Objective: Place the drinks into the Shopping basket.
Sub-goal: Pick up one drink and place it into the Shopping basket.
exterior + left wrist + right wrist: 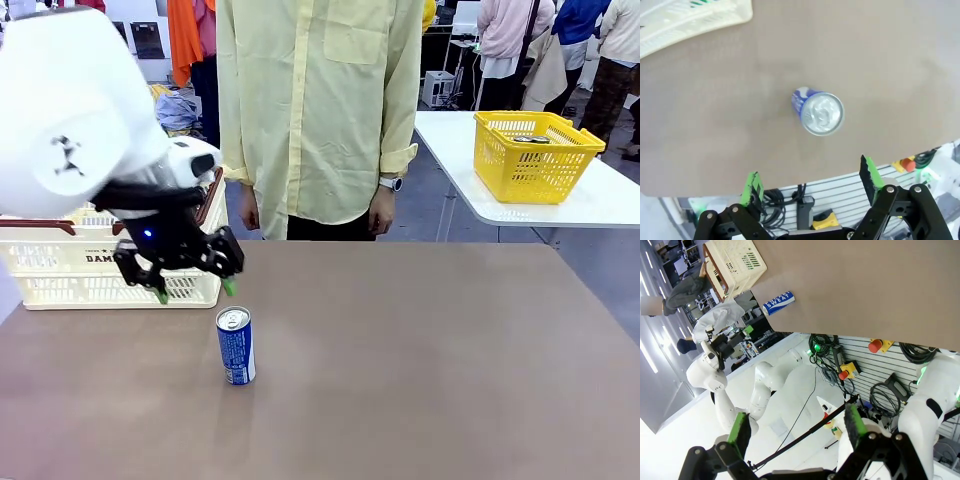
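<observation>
One of the drinks, a blue can [236,345] with a silver top, stands upright on the brown table. My left gripper [195,291] hangs open just above and behind it, nothing between its green pads. From the left wrist view I look straight down on the blue can [817,112], which lies beyond the open left gripper [810,175]. The cream-white Shopping basket [60,262] sits at the table's far left, behind the left arm. My right gripper [796,425] is open and empty, far off the table, with the blue can [779,302] and Shopping basket [735,262] distant.
A person in a pale yellow shirt [320,110] stands at the far edge, hands down at the sides. A bright yellow mesh basket [535,155] rests on a separate white table at the back right. The brown table [430,370] stretches bare to the right of the can.
</observation>
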You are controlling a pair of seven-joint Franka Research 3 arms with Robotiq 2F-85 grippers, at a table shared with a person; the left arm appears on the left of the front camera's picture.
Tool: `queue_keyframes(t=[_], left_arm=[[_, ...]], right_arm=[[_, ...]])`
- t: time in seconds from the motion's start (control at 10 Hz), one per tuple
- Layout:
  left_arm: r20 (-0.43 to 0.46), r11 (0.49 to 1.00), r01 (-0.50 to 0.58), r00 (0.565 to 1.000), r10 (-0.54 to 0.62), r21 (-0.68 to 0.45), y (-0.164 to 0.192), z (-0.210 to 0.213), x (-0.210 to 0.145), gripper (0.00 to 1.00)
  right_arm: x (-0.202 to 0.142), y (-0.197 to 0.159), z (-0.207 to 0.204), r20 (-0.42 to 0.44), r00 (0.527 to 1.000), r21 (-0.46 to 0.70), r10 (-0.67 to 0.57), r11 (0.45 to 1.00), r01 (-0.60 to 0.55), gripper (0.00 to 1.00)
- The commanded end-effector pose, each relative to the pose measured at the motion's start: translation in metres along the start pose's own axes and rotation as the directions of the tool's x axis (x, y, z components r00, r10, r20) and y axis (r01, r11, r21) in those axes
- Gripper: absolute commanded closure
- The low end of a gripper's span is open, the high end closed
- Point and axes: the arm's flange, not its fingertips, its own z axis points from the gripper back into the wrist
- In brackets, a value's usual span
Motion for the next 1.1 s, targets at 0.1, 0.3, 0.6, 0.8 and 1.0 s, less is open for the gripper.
queue_keyframes(t=[0.1, 0.3, 0.6, 0.8, 1.0], left_arm=[[-0.012, 0.996, -0.001, 1.000, 0.002, 0.094, -0.024, -0.031, 0.025, 0.00], [-0.055, 0.993, 0.026, 0.998, -0.019, 0.116, -0.038, -0.049, 0.046, 0.00], [-0.131, 0.992, 0.062, 0.990, -0.048, 0.107, -0.045, -0.071, 0.065, 0.00], [-0.172, 0.993, 0.050, 0.985, -0.032, 0.106, -0.040, -0.085, 0.068, 0.00], [-0.196, 0.994, 0.030, 0.981, -0.008, 0.107, -0.034, -0.095, 0.064, 0.00]], right_arm=[[-0.002, -0.003, 0.002, -0.007, 1.000, -0.017, 0.018, 1.000, -0.018, 0.00], [-0.002, -0.003, 0.002, -0.007, 1.000, -0.017, 0.018, 1.000, -0.018, 0.00], [-0.002, -0.003, 0.002, -0.007, 1.000, -0.017, 0.018, 1.000, -0.018, 0.00], [-0.002, -0.003, 0.002, -0.007, 1.000, -0.017, 0.018, 1.000, -0.018, 0.00], [-0.002, -0.003, 0.002, -0.007, 1.000, -0.017, 0.018, 1.000, -0.018, 0.00]])
